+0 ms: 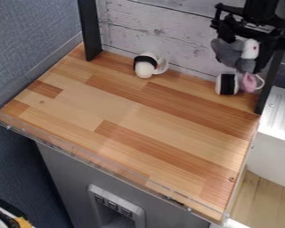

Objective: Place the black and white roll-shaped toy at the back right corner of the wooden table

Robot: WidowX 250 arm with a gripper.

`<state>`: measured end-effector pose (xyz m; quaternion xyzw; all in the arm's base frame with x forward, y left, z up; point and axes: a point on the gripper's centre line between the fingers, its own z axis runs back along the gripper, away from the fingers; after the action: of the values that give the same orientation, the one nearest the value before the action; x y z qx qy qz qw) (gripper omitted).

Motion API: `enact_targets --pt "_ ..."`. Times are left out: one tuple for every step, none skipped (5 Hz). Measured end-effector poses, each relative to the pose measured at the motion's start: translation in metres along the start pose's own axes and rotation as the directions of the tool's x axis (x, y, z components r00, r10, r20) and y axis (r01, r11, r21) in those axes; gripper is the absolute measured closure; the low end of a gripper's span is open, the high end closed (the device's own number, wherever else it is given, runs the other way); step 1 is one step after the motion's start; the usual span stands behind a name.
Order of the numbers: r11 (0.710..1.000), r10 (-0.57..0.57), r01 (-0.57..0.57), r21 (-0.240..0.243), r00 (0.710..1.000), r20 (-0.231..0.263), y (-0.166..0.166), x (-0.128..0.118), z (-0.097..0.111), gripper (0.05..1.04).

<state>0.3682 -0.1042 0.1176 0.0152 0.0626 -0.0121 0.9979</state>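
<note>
The gripper (245,51) is hanging at the upper right, above the back right part of the wooden top (133,116), and its fingers are closing around a grey-and-white plush toy (230,51). They are standing apart by about the toy's width, one at its left and one at its right, and are pinching the soft body between them. The toy is showing a grey part at the left, a white part at the upper right and more grey hanging below. Just under it, near the back right corner, a white object with a black band (228,84) is resting on the wood. Beside that object's right side, a pink piece (249,83) is sitting next to a pale loop (260,82); whether the pink piece is belonging to the toy is hard to tell. Well apart from these, toward the back left, a white object (145,69) with a black band is lying near the whitewashed plank wall (156,33), its pale curved part pointing right. A black post (89,31) is standing at the back left corner, and another post (270,84) is rising at the right edge. A clear rim (124,170) is running along the front edge.
</note>
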Motion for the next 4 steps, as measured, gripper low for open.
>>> enact_targets --pt "0.996 0.087 -0.087 -0.001 0.996 0.000 -0.001 0.000 0.000 0.319" --pt "0.991 0.136 -0.136 -0.013 0.990 0.024 -0.002 0.004 0.011 0.319" --pt "0.993 0.121 -0.121 -0.013 0.993 0.018 -0.002 0.003 0.012 0.319" --pt "0.998 0.067 -0.067 -0.010 0.998 0.021 -0.002 0.003 0.017 0.319"
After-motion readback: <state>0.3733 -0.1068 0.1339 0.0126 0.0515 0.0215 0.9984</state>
